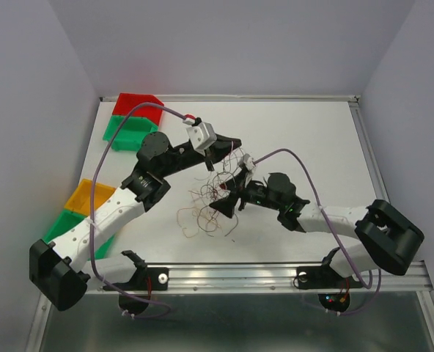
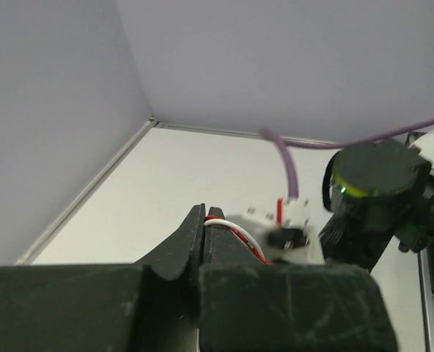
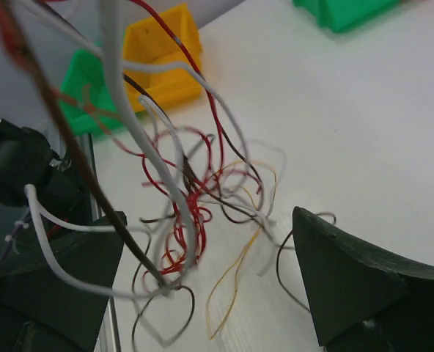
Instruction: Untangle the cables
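Cables (image 1: 206, 202) tangled at the table's (image 1: 312, 147) centre — one end pinched
The left gripper (image 2: 204, 218) clamps red and white strands; the right gripper (image 3: 210, 242) stands wide astride the tangle — a hard pull could cinch knots.

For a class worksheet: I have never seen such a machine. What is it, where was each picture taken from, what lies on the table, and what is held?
Two robot arms are bolted at the table's near edge, each ending in a two-finger gripper. The wide picture looks down from above and behind; the other two come from wrist cameras. Over the white table hangs a tangle of thin curly cables, with coloured bins along its left side. The left gripper is shut, pinching red and white strands. The right gripper is wide open; strands pass between its fingers, ungripped.
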`<state>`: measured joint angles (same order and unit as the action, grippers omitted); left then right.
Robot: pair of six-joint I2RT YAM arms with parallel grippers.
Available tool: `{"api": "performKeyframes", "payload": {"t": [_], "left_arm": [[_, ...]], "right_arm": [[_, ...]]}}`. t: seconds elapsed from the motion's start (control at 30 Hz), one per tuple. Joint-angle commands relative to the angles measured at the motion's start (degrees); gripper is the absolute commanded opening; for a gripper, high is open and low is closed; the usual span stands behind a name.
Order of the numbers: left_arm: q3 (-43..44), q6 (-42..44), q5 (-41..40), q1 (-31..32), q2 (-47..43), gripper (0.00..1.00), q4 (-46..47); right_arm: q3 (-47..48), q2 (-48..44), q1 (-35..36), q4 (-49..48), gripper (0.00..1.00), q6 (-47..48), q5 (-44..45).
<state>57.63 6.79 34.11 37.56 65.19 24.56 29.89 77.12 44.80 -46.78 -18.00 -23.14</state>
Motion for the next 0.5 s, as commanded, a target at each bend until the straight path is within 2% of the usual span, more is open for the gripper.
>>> {"api": "performKeyframes", "payload": {"t": [0.0,0.07,0.1,0.17,0.2,0.33,0.43,0.47], "left_arm": [[-1.3,-1.0,-2.1,1.2,-4.8,0.00,9.0],[-3.7,-1.6,-3.0,1.3,-6.2,0.00,11.5],[-4.4,-1.7,-3.5,1.2,-6.5,0.00,12.0],[-5.6,-2.0,-4.8,1.2,-7.5,0.00,13.1],[-5.8,-2.2,-5.9,1.2,-7.9,0.00,13.1],[-6.6,-2.2,-6.5,1.3,-9.7,0.00,13.2],[-6.9,-1.3,-13.1,1.2,-11.1,0.00,12.5],[-6.9,-1.0,-19.1,1.2,-12.2,0.00,12.2]], "right_arm": [[6.0,4.0,4.5,-0.2,0.97,3.6,-0.6],[6.9,6.3,5.4,-0.2,0.93,3.7,-0.3],[7.2,6.8,5.7,-0.2,0.86,3.6,-0.2],[7.5,7.3,6.2,-0.2,0.80,3.4,0.2],[7.4,7.3,6.3,-0.3,0.65,3.3,1.3],[6.0,5.3,6.3,-1.0,0.23,3.6,4.0],[5.5,4.4,6.3,-1.0,0.23,3.6,4.6],[5.5,4.6,6.3,-1.0,0.23,3.5,4.8]]}}
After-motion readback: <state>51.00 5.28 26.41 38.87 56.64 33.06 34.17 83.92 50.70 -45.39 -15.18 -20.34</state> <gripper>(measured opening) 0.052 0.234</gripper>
